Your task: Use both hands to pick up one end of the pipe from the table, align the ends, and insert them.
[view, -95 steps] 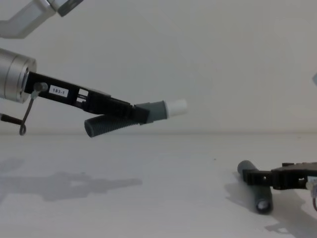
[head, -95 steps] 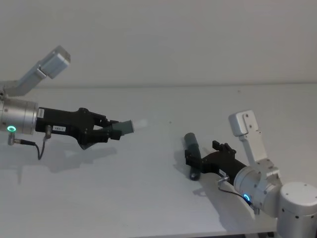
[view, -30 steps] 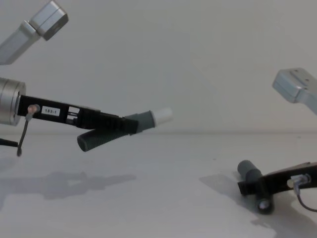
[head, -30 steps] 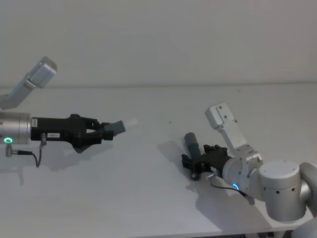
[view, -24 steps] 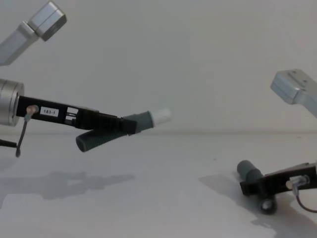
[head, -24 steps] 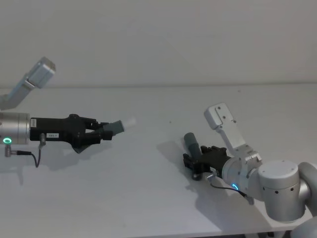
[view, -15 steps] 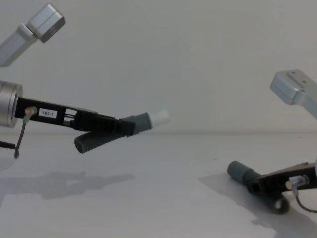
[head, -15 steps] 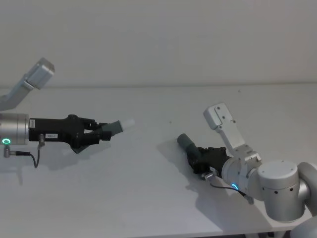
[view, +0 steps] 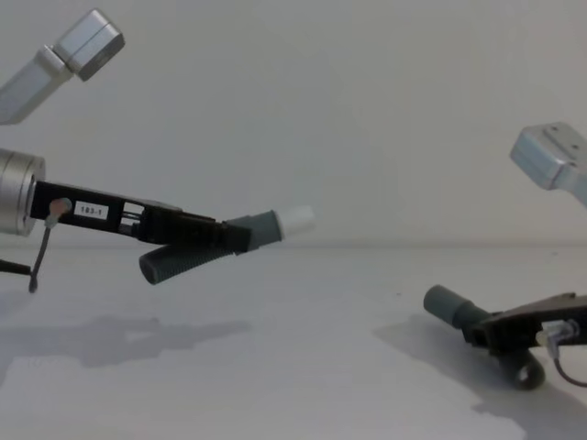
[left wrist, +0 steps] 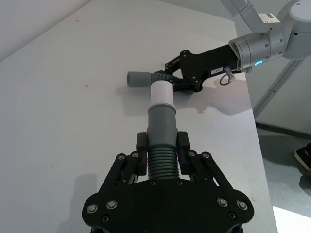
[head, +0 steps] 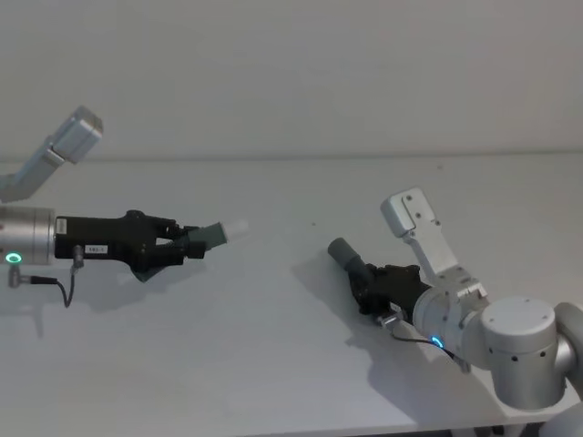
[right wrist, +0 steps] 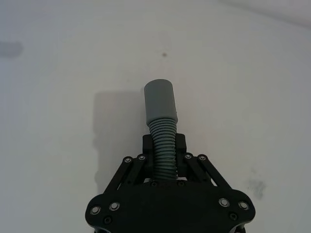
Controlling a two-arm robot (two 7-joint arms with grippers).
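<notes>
The left gripper (head: 187,244) clamps the white-tipped hose piece (view: 266,225) aloft. Well ahead of its tip, the right gripper (head: 372,289) pinches the socket piece (head: 346,257) by its ribs, low by the table (head: 255,364). The socket lies angled across the tip's line.

open table (head: 273,319), free air between jaws

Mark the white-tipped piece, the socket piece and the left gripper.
white-tipped piece (left wrist: 162,93), left wrist view, on its white tip.
socket piece (right wrist: 160,99), right wrist view, on its smooth grey cuff.
left gripper (head: 189,244), head view, midway between its fingertips.
</notes>
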